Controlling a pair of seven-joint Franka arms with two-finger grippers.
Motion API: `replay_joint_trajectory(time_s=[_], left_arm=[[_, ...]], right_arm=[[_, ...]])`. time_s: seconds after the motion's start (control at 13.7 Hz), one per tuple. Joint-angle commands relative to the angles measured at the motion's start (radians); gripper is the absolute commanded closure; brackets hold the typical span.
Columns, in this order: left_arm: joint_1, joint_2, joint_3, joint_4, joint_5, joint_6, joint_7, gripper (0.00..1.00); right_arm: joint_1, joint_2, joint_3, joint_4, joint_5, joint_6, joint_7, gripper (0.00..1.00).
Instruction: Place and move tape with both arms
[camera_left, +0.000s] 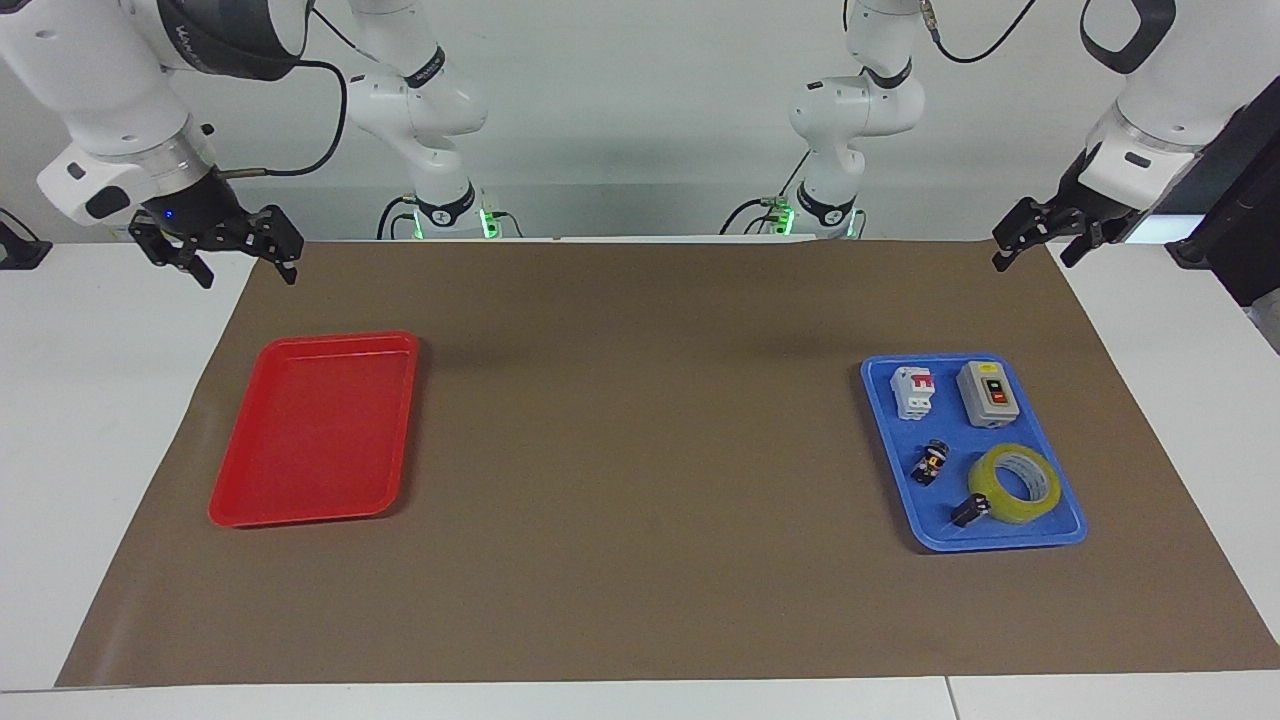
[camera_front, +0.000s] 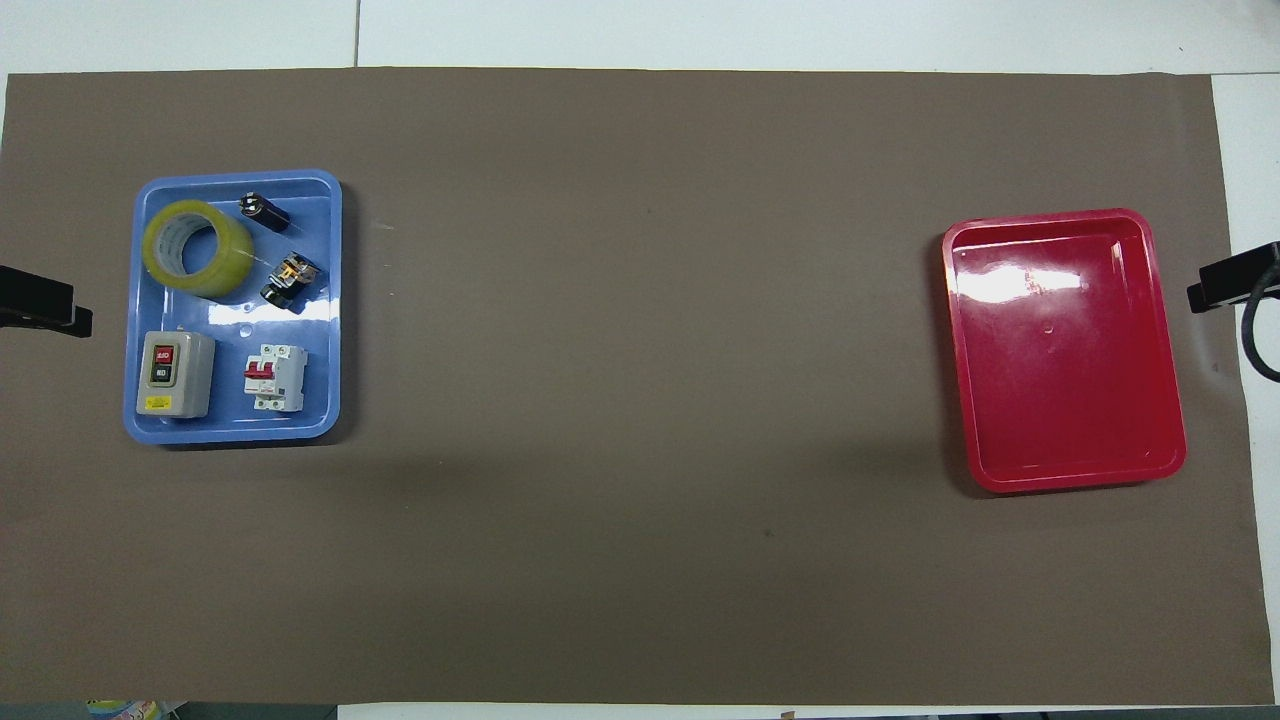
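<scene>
The tape (camera_left: 990, 497) is a yellow roll lying flat in a blue tray (camera_left: 1070, 528), in the part of the tray farther from the robots; it also shows in the overhead view (camera_front: 230, 268). My left gripper (camera_left: 1033, 260) hangs open and empty in the air over the brown mat's edge at the left arm's end, well apart from the tray (camera_front: 332, 300). My right gripper (camera_left: 247, 277) hangs open and empty over the mat's edge at the right arm's end. Both arms wait. In the overhead view only black tips of the left gripper (camera_front: 45, 308) and the right gripper (camera_front: 1230, 285) show.
An empty red tray (camera_left: 312, 430) lies on the mat at the right arm's end. In the blue tray, a grey switch box (camera_left: 988, 393) and a white breaker (camera_left: 913, 392) lie nearer the robots than the tape. Two small black parts (camera_left: 930, 463) (camera_left: 968, 510) lie beside it.
</scene>
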Motion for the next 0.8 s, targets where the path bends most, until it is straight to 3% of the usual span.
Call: replay_joint_trajectory(time_s=[0.0,0.73], left_arm=[[-0.013,0.005,0.005,0.006,0.010,0.005,-0.006,0.00],[-0.023,-0.010,0.005,-0.028,0.013,0.018,-0.016,0.00]], right_arm=[[-0.013,-0.012,0.007,-0.008,0.001,0.006,-0.023,0.00],[-0.018,-0.012,0.007,-0.008,0.001,0.005,-0.022,0.00]])
